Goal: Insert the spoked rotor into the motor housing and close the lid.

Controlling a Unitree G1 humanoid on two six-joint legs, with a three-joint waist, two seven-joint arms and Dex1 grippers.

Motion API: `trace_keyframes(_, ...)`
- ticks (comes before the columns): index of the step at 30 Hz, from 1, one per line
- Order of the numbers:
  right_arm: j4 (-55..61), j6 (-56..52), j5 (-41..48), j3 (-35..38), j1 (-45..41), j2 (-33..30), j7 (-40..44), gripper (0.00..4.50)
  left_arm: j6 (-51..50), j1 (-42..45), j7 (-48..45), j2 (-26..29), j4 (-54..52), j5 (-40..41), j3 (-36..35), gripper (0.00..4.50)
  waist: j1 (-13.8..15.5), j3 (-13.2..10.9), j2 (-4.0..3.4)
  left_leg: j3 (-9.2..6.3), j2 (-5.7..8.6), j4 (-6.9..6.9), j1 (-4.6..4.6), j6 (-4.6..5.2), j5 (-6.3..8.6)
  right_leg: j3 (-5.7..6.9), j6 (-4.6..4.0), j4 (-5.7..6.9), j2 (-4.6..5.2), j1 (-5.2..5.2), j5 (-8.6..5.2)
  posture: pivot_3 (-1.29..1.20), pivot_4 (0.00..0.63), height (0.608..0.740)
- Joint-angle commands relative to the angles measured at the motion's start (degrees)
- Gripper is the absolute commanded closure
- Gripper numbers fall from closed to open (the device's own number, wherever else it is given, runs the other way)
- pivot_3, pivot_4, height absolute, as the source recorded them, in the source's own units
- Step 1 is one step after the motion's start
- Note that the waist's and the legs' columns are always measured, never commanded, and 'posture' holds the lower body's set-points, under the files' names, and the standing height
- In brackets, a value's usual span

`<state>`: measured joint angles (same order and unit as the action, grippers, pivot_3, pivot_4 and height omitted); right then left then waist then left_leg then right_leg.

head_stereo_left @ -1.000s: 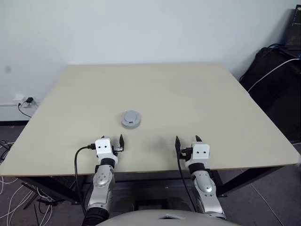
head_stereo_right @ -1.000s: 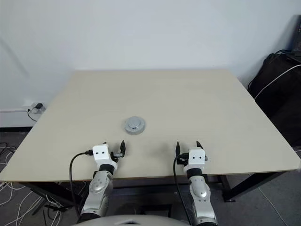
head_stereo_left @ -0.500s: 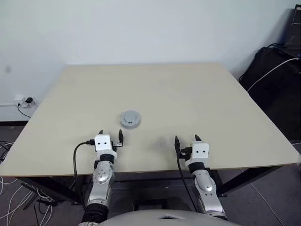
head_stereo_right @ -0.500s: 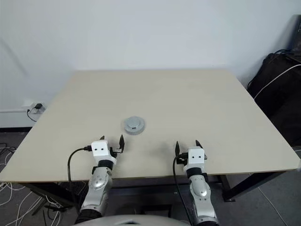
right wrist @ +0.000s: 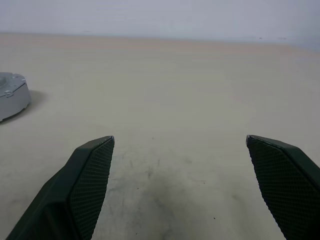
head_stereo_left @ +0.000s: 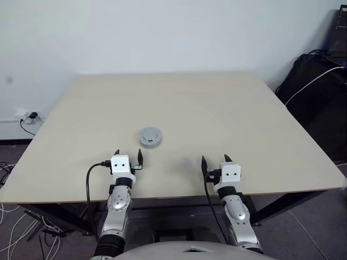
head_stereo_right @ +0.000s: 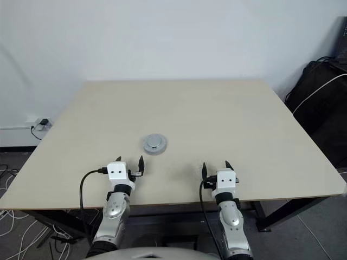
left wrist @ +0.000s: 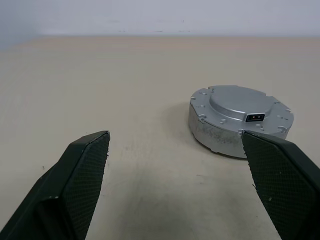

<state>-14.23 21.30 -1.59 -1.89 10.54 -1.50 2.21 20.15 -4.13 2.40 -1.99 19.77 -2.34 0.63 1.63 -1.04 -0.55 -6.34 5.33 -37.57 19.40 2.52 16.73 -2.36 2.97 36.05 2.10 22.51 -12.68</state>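
A round grey motor housing (head_stereo_left: 150, 142) sits on the table (head_stereo_left: 227, 119), a little ahead of my left gripper. The lid (left wrist: 240, 102) rests on top of it, smooth face up with a raised centre and a small dark connector slot. The spoked rotor is hidden. My left gripper (head_stereo_left: 128, 156) hovers open near the table's front edge, just short of the housing and apart from it. My right gripper (head_stereo_left: 214, 161) is open too, level with the left and further right over bare tabletop. In the right wrist view the housing (right wrist: 11, 95) shows at the edge.
Dark bags with a white cable (head_stereo_left: 317, 81) stand on the floor beyond the table's right side. Cables and a wall socket (head_stereo_left: 30, 116) are at the left. A white wall rises behind the table.
My left wrist has rolled slightly so its gripper sits straighter. The right gripper and the housing have not moved.
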Motion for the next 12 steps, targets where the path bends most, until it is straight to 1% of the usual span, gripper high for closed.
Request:
trace_keyframes(1, 1.64, 0.97, 0.08, -0.02, -0.63, 0.33, -0.09, 0.00, 0.09, 0.34, -0.07, 0.26, -1.80, -0.65, 0.48, 0.05, 0.00, 0.00, 0.00, 0.00, 0.00, 0.00, 0.00, 0.00, 0.00, 0.00, 0.00, 0.00, 0.00, 0.00, 0.00, 0.00, 0.000, 0.740)
trace_keyframes(12, 1.49, 1.38, -0.13, 0.00, -0.74, 0.70, -0.52, 0.00, -0.33, 0.85, 0.01, 0.52, -1.58, -0.82, 0.37, 0.05, 0.00, 0.00, 0.00, 0.00, 0.00, 0.00, 0.00, 0.00, 0.00, 0.00, 0.00, 0.00, 0.00, 0.00, 0.00, 0.00, 0.000, 0.740)
